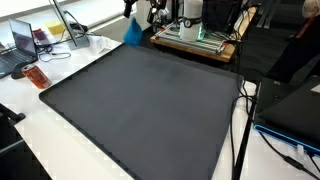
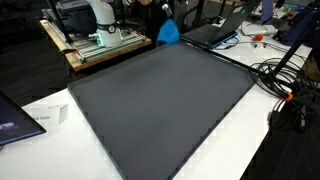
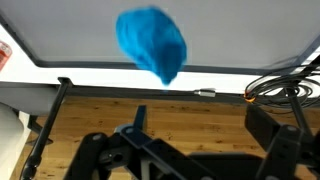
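A crumpled bright blue cloth (image 3: 152,42) is in mid-air above the large dark grey mat (image 3: 60,30); both exterior views show the cloth (image 1: 133,32) (image 2: 169,32) above the mat (image 1: 140,110) (image 2: 165,100). My gripper (image 3: 205,125) hangs back from it, over the far edge of the mat. It is open, with nothing between its dark fingers (image 3: 268,125). In an exterior view the gripper (image 1: 154,14) shows as a dark shape just behind and above the cloth, apart from it.
The wooden board (image 1: 200,42) (image 2: 90,45) carries the arm's base behind the mat. A laptop (image 1: 22,40) and a red item (image 1: 37,77) sit beside the mat. Black cables (image 2: 285,85) (image 3: 280,85) run along another side, near a second laptop (image 2: 215,32).
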### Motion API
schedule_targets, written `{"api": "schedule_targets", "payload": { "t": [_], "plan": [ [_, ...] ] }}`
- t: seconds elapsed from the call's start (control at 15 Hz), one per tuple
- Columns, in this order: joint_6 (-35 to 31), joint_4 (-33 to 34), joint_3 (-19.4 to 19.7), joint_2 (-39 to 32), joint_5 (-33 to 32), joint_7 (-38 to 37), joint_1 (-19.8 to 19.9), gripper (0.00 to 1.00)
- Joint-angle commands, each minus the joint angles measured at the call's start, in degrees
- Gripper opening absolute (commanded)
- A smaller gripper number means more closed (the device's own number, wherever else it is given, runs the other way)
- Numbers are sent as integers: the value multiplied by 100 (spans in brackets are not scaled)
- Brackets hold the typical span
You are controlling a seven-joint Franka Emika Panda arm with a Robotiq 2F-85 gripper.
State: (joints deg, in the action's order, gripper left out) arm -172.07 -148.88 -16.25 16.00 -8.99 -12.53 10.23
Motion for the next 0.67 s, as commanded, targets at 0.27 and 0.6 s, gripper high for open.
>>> {"api": "schedule_targets", "payload": {
  "t": [0.27, 0.6],
  "plan": [
    [586, 302, -103, -25, 5, -141, -34, 100],
    [901, 400, -120, -26, -1, -172, -22, 100]
  ]
}}
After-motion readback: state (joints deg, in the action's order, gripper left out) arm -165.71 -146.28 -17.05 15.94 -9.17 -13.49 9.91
